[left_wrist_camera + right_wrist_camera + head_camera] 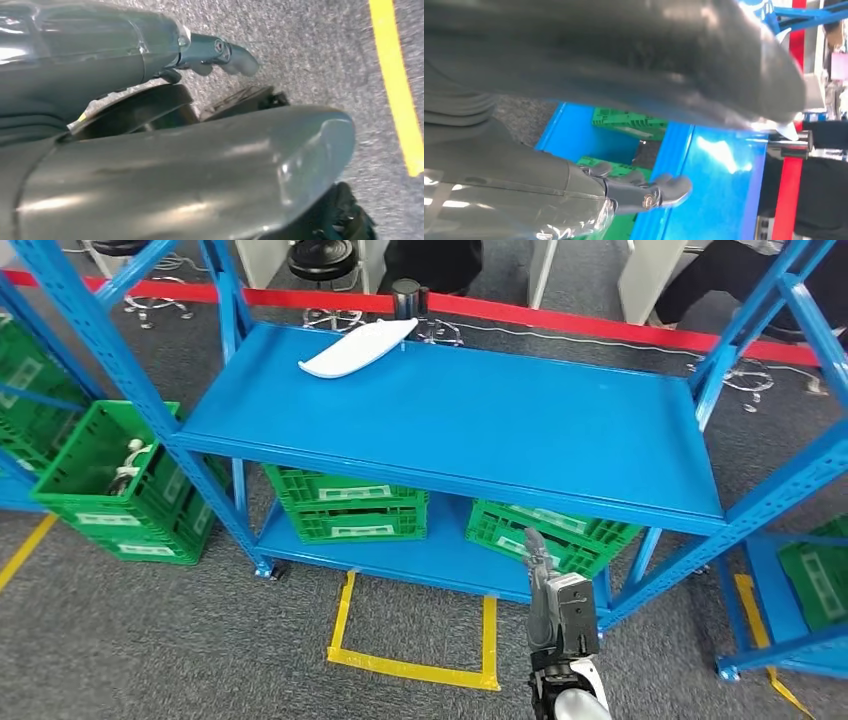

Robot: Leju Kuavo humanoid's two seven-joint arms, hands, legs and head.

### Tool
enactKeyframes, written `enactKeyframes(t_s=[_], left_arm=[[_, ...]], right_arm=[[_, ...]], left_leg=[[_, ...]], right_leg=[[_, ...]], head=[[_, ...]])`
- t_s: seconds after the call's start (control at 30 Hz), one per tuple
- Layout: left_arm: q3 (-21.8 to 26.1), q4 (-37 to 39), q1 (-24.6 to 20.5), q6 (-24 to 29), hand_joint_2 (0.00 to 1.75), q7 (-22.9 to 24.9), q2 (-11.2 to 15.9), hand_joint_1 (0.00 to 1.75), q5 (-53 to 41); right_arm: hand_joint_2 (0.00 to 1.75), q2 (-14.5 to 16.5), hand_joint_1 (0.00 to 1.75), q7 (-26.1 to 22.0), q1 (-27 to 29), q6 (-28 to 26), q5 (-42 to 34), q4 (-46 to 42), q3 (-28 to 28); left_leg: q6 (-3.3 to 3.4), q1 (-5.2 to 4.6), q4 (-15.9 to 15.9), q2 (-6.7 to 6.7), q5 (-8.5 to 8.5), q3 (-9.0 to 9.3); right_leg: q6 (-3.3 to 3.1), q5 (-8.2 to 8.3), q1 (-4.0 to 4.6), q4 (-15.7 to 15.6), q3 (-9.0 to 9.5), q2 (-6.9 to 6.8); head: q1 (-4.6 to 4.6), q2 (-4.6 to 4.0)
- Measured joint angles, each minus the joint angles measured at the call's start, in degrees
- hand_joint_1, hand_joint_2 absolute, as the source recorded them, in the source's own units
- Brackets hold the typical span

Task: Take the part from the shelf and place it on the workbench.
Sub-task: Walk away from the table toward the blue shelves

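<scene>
White part is lying flat on the top board of the blue shelf, at its far left corner, long axis running diagonally, far tip touching or just beside the back edge. Nothing else is sitting on that board.

Right hand is held out level in front of the shelf's right half, higher than the top board, well apart from the part. Its fingers are stretching out fairly straight and loosely apart, holding nothing. Left hand is pointing down at grey carpet beside a yellow floor line; fingers slightly curled, nothing in them, but whether they're apart or together I cannot tell.

Around it:
- green crates are sitting on the lower shelf board, one left, one right, the right one below and beyond the right hand
- another green crate is standing on the floor left of the shelf, something pale inside
- blue uprights are framing both ends of the shelf
- red barrier strip is running behind the shelf, a dark cylinder just past the part
- yellow tape outline is marking the floor in front
</scene>
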Motion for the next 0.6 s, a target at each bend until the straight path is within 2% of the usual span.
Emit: enactKeyframes(t_s=[0.03,0.07,0.13,0.2,0.23,0.27,0.3,0.37,0.4,0.43,0.53,0.57,0.6], left_arm=[[0.0,0.0,0.0,0.0,0.00,0.0,0.0,0.00,-0.1],[0.0,0.0,0.0,0.0,0.00,0.0,0.0,0.00,-0.2],[-0.1,0.0,0.1,0.0,0.00,0.0,0.0,0.00,-0.3],[-0.3,0.0,0.1,0.0,0.00,0.0,0.0,0.00,-0.4],[-0.4,0.0,0.1,0.0,0.00,0.0,0.0,0.00,-0.4],[-0.5,0.0,0.1,0.1,0.00,-0.1,0.0,0.00,-0.4],[-0.6,0.0,0.0,0.1,0.00,-0.1,0.0,0.00,-0.4],[-0.6,0.0,-0.2,0.3,0.00,-0.2,-0.2,0.00,-0.4],[-0.6,0.0,-0.3,0.4,0.00,-0.1,-0.3,0.00,-0.4],[-0.6,0.0,-0.4,0.5,0.00,0.0,-0.4,0.00,-0.3],[-0.7,0.0,-0.5,1.1,0.00,0.6,-0.6,0.00,0.4],[-0.7,0.0,-0.4,1.4,0.00,0.7,-0.6,0.00,0.8],[-0.7,0.0,-0.4,1.6,0.00,0.8,-0.6,0.00,1.4]], right_arm=[[0.00,0.0,0.00,0.0,0.0,0.0,0.0,0.1,0.0],[0.00,0.0,0.00,0.0,-0.1,0.0,0.0,0.2,0.0],[0.00,0.1,0.00,0.0,-0.4,0.0,-0.1,0.4,0.0],[0.00,0.2,0.00,0.0,-0.6,0.0,-0.1,0.7,0.0],[0.00,0.2,0.00,0.0,-0.5,0.0,-0.1,0.8,0.0],[0.00,0.2,0.00,0.0,-0.4,0.0,0.0,0.9,0.0],[0.00,0.2,0.00,0.0,-0.3,0.0,0.1,1.1,0.0],[0.00,0.2,0.00,0.4,-0.3,0.0,0.6,1.3,0.0],[0.00,0.2,0.00,1.2,-0.2,0.0,1.1,1.5,0.0],[0.00,0.1,0.00,2.3,-0.2,0.0,1.6,1.7,0.0],[0.00,-0.1,0.00,5.0,0.1,0.4,1.7,2.6,0.0],[0.00,-0.1,0.00,5.1,0.1,0.4,1.4,3.1,0.0],[0.00,-0.2,0.00,5.1,0.1,0.4,1.2,3.7,0.0]], left_leg=[[0.40,-0.04,-0.2,0.90,0.04,0.16],[0.80,-0.09,-0.4,1.96,0.08,0.33],[1.41,-0.42,-0.5,4.28,-0.07,0.66],[1.84,-0.93,-0.5,6.55,-0.34,0.76],[1.95,-1.17,-0.5,7.45,-0.46,0.80],[2.03,-1.41,-0.5,8.18,-0.57,0.87],[2.06,-1.62,-0.5,8.66,-0.67,0.98],[2.04,-1.90,-0.5,9.23,-0.83,1.12],[1.93,-1.90,-0.5,9.27,-0.84,1.09],[1.90,-1.94,-0.4,9.16,-0.95,1.01],[1.99,-1.88,-0.2,8.32,-1.08,0.79],[1.94,-1.83,-0.2,8.01,-1.00,0.78],[1.85,-1.83,-0.3,7.66,-0.95,0.78]], right_leg=[[0.30,-0.17,0.01,0.3,-0.23,-0.64],[0.53,-0.88,0.12,1.5,-0.82,-2.08],[0.79,-3.92,0.39,7.4,-3.62,-5.73],[0.84,-6.77,0.41,14.5,-7.05,-6.91],[0.72,-6.94,0.44,16.1,-7.75,-7.03],[0.44,-6.03,0.52,15.4,-7.35,-7.08],[-0.02,-4.30,0.71,12.7,-5.88,-7.14],[-1.42,-1.21,1.40,5.0,-1.73,-7.39],[-2.01,-0.54,1.75,2.1,-0.21,-7.58],[-2.13,-0.41,1.99,0.5,0.65,-7.77],[-0.61,-0.63,2.06,-0.4,1.08,-8.32],[-0.39,-0.76,2.05,-0.3,1.12,-8.54],[-0.54,-0.83,2.07,-0.3,1.15,-8.77]], head=[[0.15,0.00],[0.47,0.00],[1.32,0.00],[1.91,0.00],[2.06,0.00],[2.16,0.00],[2.21,0.00],[2.08,0.00],[2.00,0.00],[1.97,0.00],[1.99,0.00],[1.93,0.00],[1.84,0.00]])
